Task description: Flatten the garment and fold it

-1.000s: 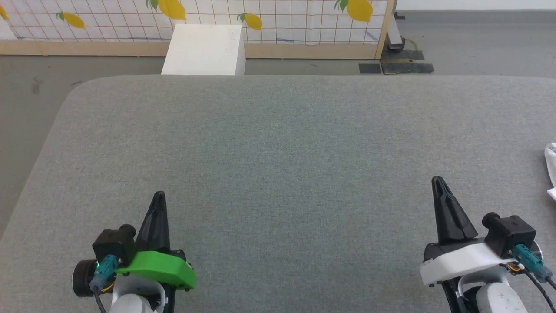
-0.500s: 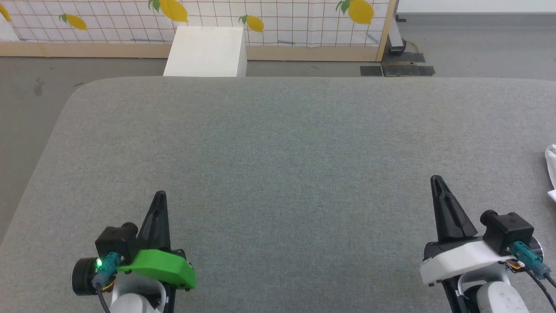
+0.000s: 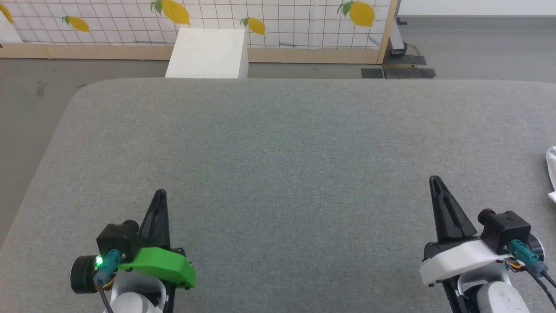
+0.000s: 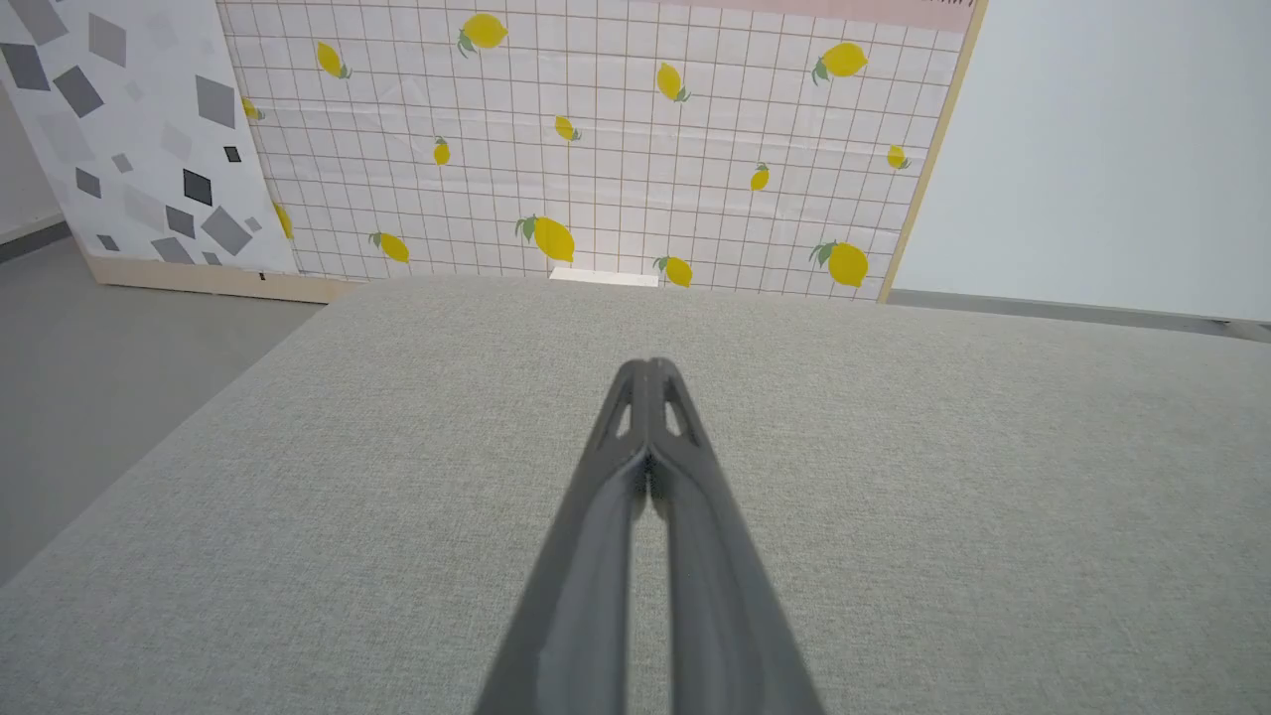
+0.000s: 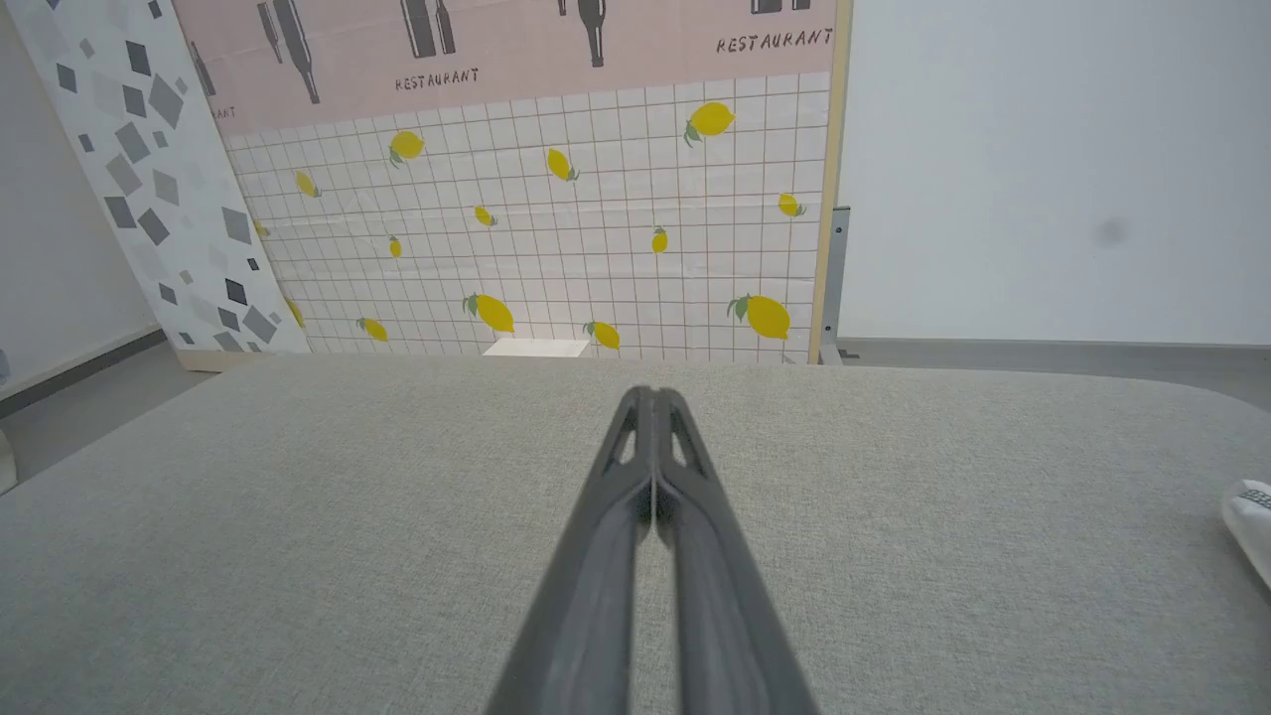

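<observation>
Fingers on left gripper (image 3: 160, 194) and right gripper (image 3: 435, 181) are closed tight and empty. Of the garment (image 3: 552, 170), a white corner shows at the right edge of the grey surface (image 3: 278, 152), well apart from the right gripper. Beyond the far edge stands a white box (image 3: 207, 52).

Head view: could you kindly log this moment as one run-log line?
left gripper: shut, empty | right gripper: shut, empty | garment: on grey table, far right, not grasped

Left end effector (image 3: 160, 193) closed; right end effector (image 3: 434, 180) closed, both empty.
</observation>
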### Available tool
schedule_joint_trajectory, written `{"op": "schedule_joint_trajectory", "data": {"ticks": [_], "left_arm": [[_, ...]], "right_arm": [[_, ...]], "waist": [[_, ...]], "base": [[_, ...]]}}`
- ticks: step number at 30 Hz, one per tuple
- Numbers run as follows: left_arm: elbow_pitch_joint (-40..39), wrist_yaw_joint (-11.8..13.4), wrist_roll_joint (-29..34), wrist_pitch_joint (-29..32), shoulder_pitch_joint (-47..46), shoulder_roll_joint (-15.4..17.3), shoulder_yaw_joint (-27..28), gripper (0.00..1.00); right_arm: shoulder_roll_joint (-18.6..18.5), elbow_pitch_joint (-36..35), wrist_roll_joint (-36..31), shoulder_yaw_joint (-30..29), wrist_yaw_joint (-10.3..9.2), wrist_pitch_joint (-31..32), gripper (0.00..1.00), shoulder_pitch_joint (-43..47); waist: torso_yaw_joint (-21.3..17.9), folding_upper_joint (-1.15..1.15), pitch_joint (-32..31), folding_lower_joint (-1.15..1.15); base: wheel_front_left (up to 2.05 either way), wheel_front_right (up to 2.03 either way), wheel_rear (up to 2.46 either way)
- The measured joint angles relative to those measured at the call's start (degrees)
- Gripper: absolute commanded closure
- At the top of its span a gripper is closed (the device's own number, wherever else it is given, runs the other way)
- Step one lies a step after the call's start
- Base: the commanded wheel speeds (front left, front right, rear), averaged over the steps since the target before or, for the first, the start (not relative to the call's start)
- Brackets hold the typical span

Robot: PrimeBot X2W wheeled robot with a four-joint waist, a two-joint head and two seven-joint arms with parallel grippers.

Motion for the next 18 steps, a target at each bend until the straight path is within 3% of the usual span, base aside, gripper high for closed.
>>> {"op": "schedule_joint_trajectory", "data": {"ticks": [18], "left_arm": [[-1.4, 0.4, 1.3, 2.3, 0.8, -0.2, 0.1, 1.00]], "right_arm": [[0.0, -1.3, -1.4, 0.0, 0.00, 2.1, 1.00, 0.7]], "waist": [[0.3, 0.00, -0.4, 0.00]], "base": [[0.00, 0.00, 0.00]]}}
